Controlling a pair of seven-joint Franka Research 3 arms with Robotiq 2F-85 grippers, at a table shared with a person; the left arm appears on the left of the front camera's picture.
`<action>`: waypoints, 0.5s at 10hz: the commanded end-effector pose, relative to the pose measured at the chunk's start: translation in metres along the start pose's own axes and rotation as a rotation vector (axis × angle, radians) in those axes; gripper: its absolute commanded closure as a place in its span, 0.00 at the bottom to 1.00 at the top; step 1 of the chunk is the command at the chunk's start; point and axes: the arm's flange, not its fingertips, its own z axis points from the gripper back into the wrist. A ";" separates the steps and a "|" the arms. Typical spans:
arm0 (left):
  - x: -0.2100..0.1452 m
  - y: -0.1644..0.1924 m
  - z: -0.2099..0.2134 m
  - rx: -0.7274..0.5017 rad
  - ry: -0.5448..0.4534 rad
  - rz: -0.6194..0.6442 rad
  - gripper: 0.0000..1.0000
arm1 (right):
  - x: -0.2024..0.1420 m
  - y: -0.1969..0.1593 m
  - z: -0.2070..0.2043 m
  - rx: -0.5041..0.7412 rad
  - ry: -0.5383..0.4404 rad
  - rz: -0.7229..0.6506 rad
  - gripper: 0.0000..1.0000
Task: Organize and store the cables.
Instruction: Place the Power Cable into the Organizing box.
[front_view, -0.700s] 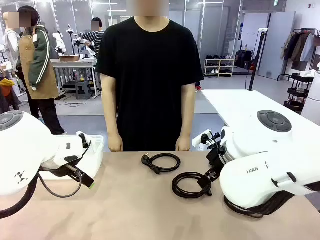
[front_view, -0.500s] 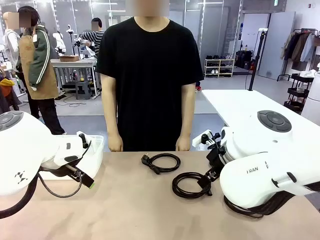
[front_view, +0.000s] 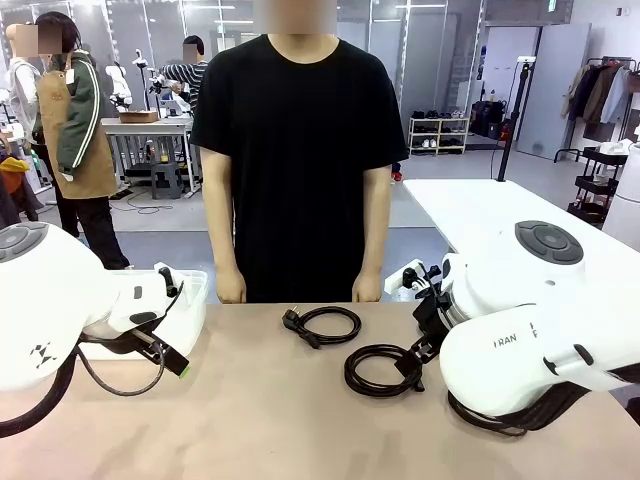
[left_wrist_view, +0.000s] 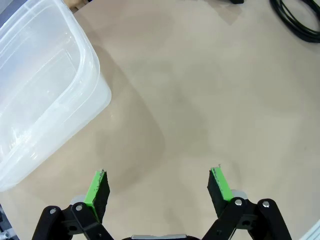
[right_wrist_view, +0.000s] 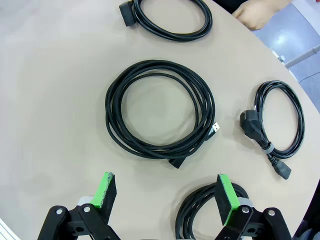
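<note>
Several black cables lie coiled on the tan table. In the right wrist view a large coil (right_wrist_view: 160, 107) rests just ahead of my open right gripper (right_wrist_view: 167, 192). Another coil with a plug (right_wrist_view: 170, 20) sits farther off, a third (right_wrist_view: 277, 122) lies to the right, and one more (right_wrist_view: 200, 212) is partly hidden under the right finger. From the front, three coils show: one (front_view: 322, 325) near the person, one by my right gripper and part of one under my right arm. My left gripper (left_wrist_view: 160, 182) hangs open over bare table, nothing between its fingers.
A clear plastic bin (left_wrist_view: 40, 75) stands at the table's left side (front_view: 196, 300), close to my left gripper. A person in a black shirt stands at the far edge, hands (front_view: 230, 288) hanging by the table. One hand (right_wrist_view: 260, 10) shows near the farthest coil.
</note>
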 end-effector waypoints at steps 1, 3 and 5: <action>0.000 0.001 0.000 0.000 0.000 0.003 0.00 | 0.000 0.000 0.000 0.000 0.000 -0.002 0.00; 0.000 0.000 0.000 0.000 0.000 0.000 0.00 | 0.000 0.000 0.000 0.000 0.000 0.000 0.00; 0.027 0.041 0.045 -0.060 0.048 -0.096 0.00 | 0.012 -0.036 0.030 0.069 0.036 0.073 0.00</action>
